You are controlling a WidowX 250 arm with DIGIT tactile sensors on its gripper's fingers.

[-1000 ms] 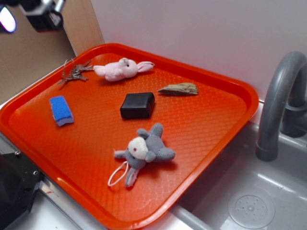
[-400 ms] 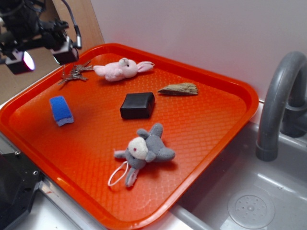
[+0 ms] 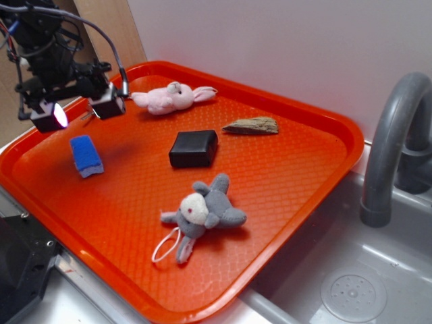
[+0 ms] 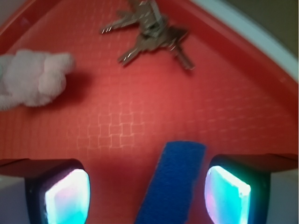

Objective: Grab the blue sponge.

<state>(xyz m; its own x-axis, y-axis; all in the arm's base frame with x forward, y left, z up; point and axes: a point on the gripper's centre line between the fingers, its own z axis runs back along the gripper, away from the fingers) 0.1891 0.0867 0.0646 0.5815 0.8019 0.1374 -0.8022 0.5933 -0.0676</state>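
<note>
Since my gripper is wide open and holding nothing, with the sponge lying slantwise between the pads on the tray, I'd say twist a bit to square up, then drop straight down. Keys and bunny sit well beyond, so no snag risk.

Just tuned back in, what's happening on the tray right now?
The WidowX arm's end effector hangs open above the left part of the orange tray, lined up over the blue sponge, which shows between its fingers in the wrist view. Nothing is gripped yet; the sponge lies flat on the tray. Keys, a pink plush bunny, a black block and a grey plush toy lie untouched.
</note>
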